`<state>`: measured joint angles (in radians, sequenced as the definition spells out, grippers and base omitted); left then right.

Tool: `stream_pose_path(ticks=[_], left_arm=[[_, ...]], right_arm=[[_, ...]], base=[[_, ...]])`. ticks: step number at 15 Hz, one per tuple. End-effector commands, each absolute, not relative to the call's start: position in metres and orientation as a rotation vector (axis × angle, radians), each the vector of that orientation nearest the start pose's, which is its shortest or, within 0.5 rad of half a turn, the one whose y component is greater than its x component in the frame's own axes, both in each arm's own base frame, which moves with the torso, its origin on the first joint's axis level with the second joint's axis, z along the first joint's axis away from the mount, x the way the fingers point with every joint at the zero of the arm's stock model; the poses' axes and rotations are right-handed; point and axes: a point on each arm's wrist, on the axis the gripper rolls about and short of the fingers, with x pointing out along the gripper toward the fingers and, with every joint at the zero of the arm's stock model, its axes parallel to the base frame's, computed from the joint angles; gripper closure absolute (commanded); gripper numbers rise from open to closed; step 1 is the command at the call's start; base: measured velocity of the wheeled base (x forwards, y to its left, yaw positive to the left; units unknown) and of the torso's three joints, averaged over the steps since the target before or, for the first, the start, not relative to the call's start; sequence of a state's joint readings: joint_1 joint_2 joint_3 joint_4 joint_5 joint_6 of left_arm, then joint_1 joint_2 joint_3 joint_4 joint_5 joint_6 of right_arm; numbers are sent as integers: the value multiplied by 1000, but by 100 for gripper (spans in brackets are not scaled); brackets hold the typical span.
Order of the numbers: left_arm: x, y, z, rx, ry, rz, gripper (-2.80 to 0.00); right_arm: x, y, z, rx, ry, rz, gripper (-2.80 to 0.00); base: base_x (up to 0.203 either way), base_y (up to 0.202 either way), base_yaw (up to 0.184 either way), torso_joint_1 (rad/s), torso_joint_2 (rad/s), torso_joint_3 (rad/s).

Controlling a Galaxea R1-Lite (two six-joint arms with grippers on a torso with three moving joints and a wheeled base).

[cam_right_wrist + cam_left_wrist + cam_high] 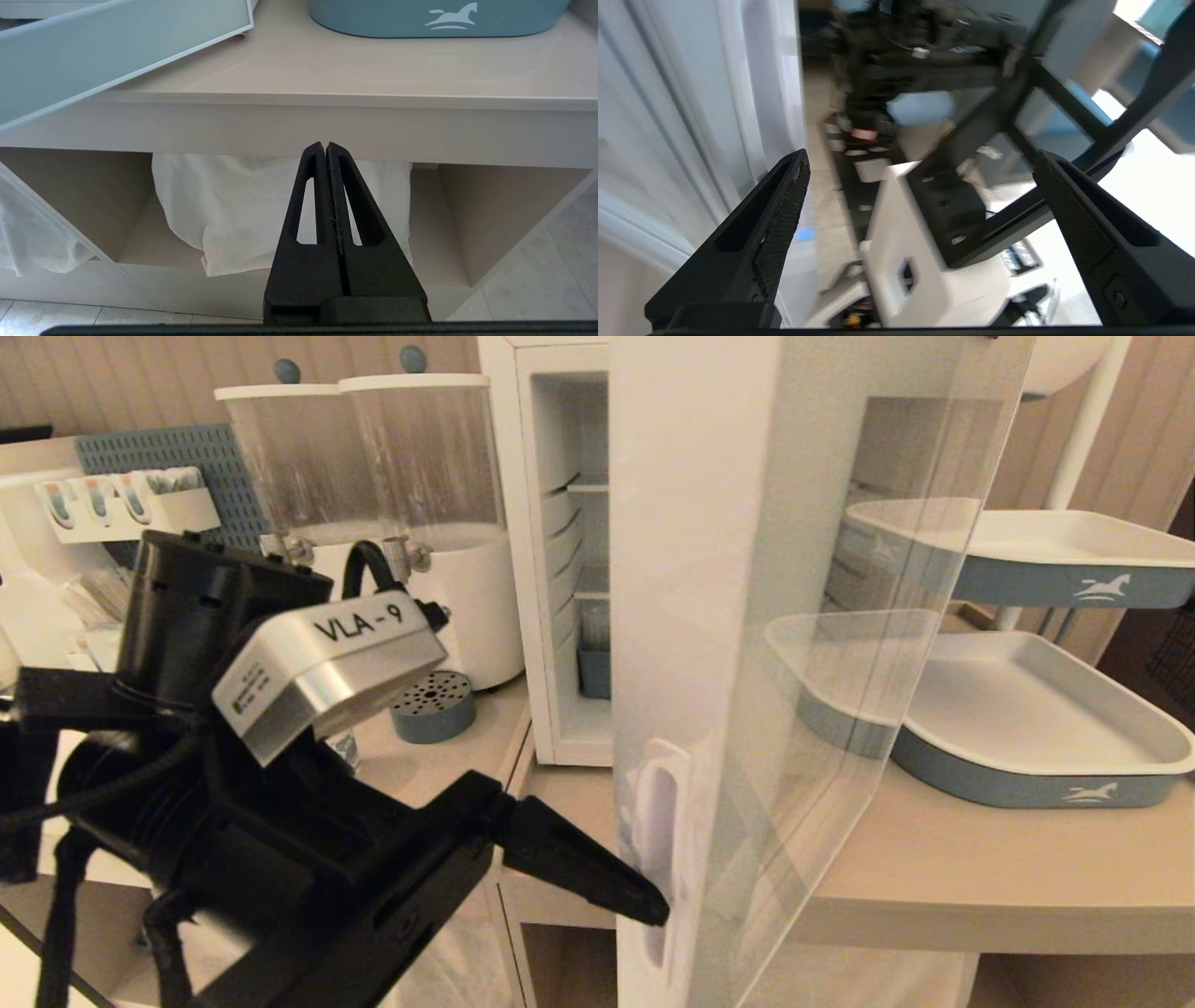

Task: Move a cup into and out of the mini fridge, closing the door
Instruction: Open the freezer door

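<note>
The mini fridge stands open at the back of the counter, wire shelves showing. On its floor stands a pale thing with a blue-grey lower part; I cannot tell whether it is the cup. The door is swung far out toward me, its narrow vertical recess low on the near edge. My left gripper is open and holds nothing. One fingertip is at that recess. In the left wrist view the gripper has the white door beside one finger. My right gripper is shut and empty, parked below the counter edge.
Two clear dispensers and a round blue drip tray stand left of the fridge. Blue-and-white trays sit to the right, partly seen through the glass. A white bag covers the middle of the shelf under the counter.
</note>
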<state>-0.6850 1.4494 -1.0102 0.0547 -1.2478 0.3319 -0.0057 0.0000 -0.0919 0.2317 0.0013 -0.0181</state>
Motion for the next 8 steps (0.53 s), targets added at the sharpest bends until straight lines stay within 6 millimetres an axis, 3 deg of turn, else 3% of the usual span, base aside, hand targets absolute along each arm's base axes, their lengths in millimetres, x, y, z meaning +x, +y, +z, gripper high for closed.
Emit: stream_pose_path(ticks=[1,8], left_arm=[[156,-175,249,63,258,-2001,-280],[111,-219,258,61,290,-2115,-280]], right_arm=[[-31,0,77,-18,143,-4,0],[-31,0,77,-18,143,-3,0]], base=[[0,0,0,0,0,0],[0,0,0,0,0,0]])
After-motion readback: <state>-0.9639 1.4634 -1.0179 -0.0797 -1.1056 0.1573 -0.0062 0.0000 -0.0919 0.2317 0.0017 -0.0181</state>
